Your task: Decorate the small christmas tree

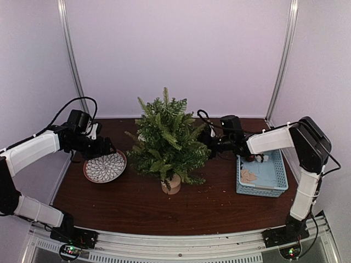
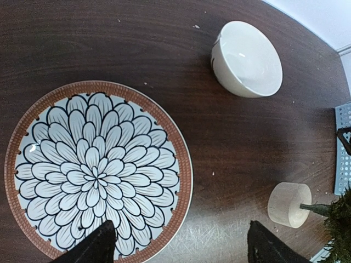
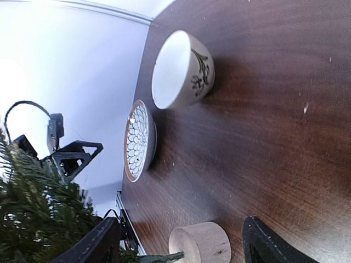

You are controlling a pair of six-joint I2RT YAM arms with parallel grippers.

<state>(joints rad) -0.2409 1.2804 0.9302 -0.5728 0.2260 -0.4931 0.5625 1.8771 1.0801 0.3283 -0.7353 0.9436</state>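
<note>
Your tree (image 1: 166,139) stands upright on the surface (image 1: 219,197); your right tool (image 1: 208,139) is nearer, just to its right (wide open, holding nothing); your left tool (image 1: 106,147) hangs by the plate (image 1: 105,167), open, empty.

Hand (image 2: 179,226) spread over flower-pattern plate (image 2: 98,170) rim; white bowl (image 2: 247,59), tree base (image 2: 289,205) nearby.

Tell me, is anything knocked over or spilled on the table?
Nothing much. The small christmas tree stands upright, and the plate and bowl sit flat. Only a few tiny pale specks dot the table.
</note>
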